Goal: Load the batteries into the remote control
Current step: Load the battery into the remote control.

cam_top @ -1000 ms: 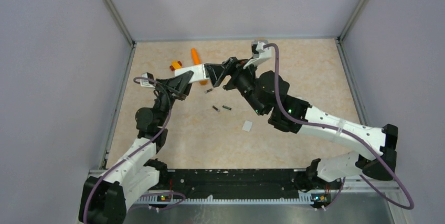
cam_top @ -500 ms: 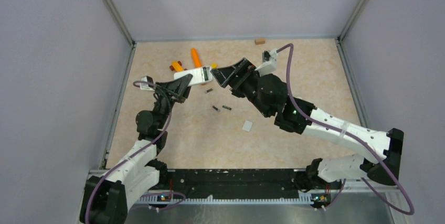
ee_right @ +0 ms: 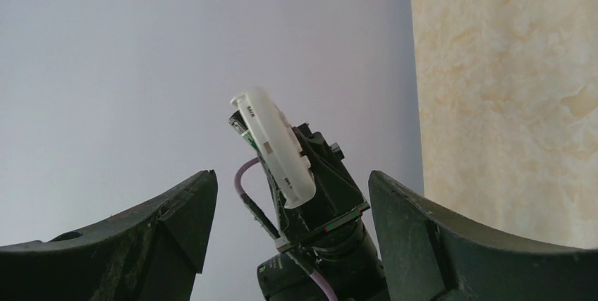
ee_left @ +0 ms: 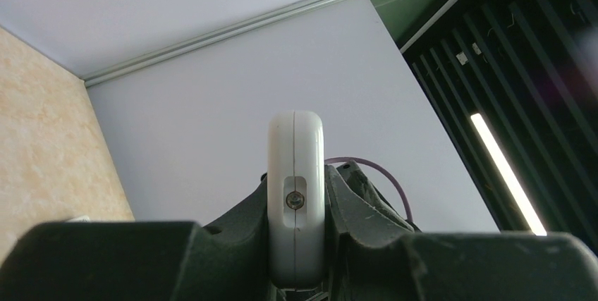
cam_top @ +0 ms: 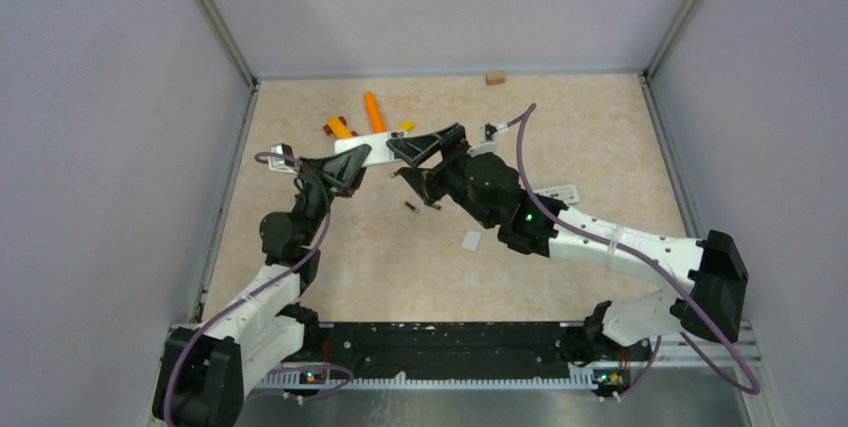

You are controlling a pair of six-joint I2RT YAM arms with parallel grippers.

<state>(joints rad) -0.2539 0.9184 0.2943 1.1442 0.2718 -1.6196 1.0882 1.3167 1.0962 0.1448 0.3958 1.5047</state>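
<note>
Remote [ee_left: 295,174] end — visible between left fingers [ee_left: 113,259].

Left arm [cam_top: 262,297]: rising from the near left corner of the table, reaching toward the far edge, wrist turned to the right. Left gripper [cam_top: 350,161]: clamped tight on one end of the remote control [cam_top: 368,150], held above the table. Right arm [cam_top: 620,245]: stretched high from the near right corner toward the table's middle. Right gripper [cam_top: 412,162]: jaws spread wide, facing the left gripper, near the remote control's free end.
</note>
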